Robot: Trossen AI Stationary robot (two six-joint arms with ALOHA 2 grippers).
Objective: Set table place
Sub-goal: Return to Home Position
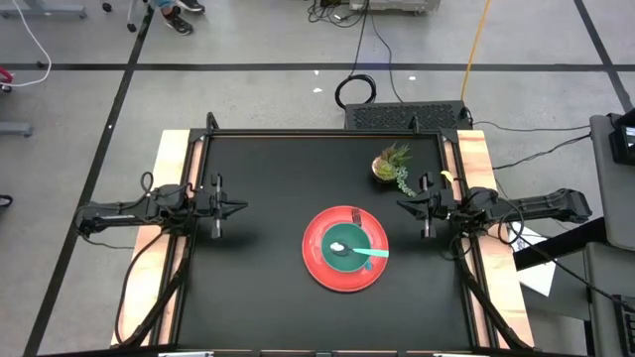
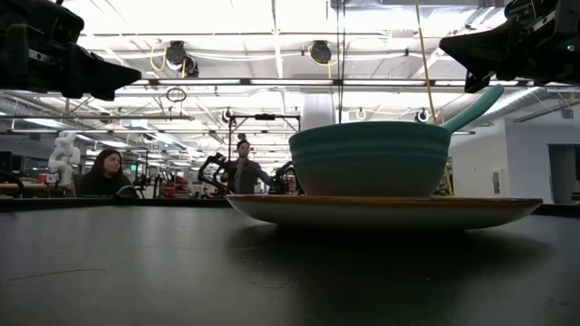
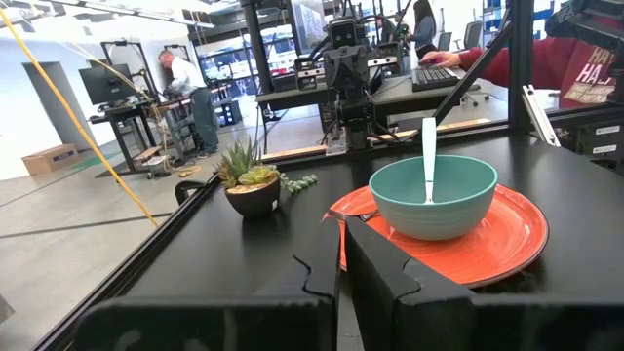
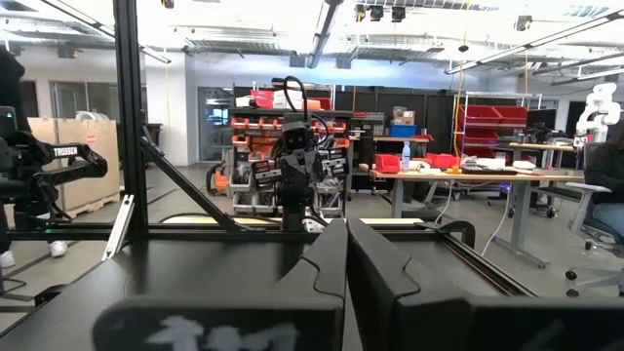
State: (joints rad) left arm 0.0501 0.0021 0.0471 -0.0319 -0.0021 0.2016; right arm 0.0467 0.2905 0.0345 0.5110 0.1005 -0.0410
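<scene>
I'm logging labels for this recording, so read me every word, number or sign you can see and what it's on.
"HA": pale letters on a person's red top beyond the table; the rest is cut off.
White label on a dark machine, right wrist view: too small to read.
No text shows on the plate or bowl.

Bright ceiling lights [image 2: 237, 47] glare overhead, casting soft shadow beneath the plate [image 2: 381, 210].
</scene>
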